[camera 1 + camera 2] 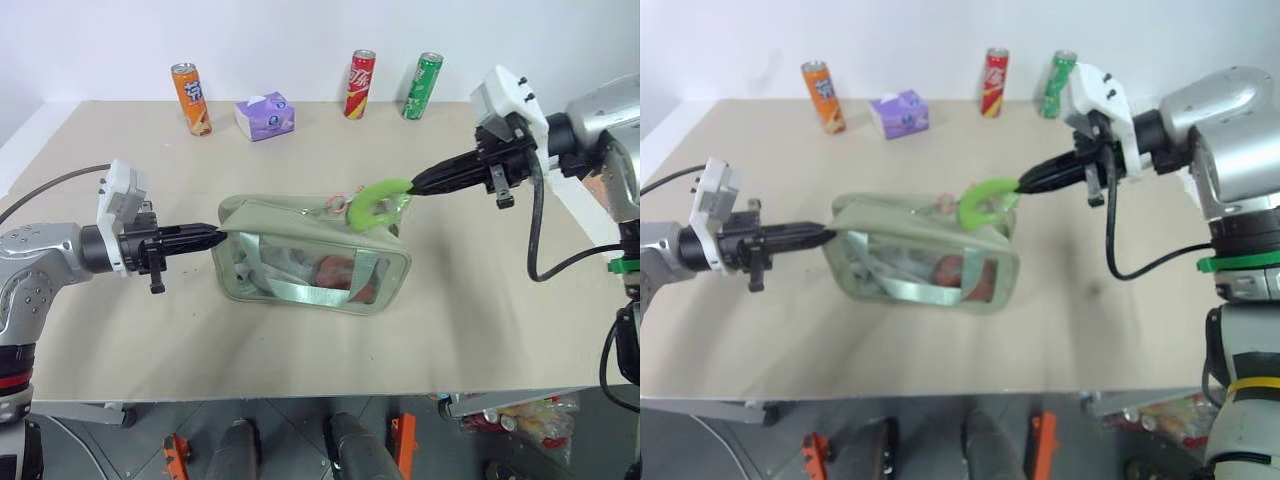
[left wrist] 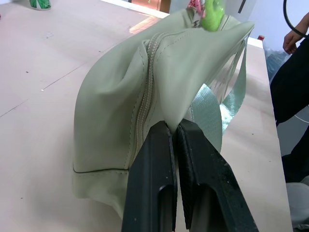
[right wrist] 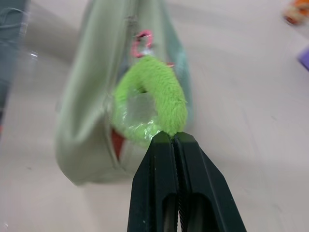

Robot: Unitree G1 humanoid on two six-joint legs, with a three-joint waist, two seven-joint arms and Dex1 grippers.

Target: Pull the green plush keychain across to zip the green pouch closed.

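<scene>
The right gripper is pinching the green plush keychain with its fingers pressed together, at the right end of the green pouch. The left gripper is clamping the fabric at the pouch's left end. The pouch is lying in the middle of the table, well apart from the cans behind it.

left gripper: clamped, arm reaching level from left | right gripper: clamped, arm angled down from right
</scene>
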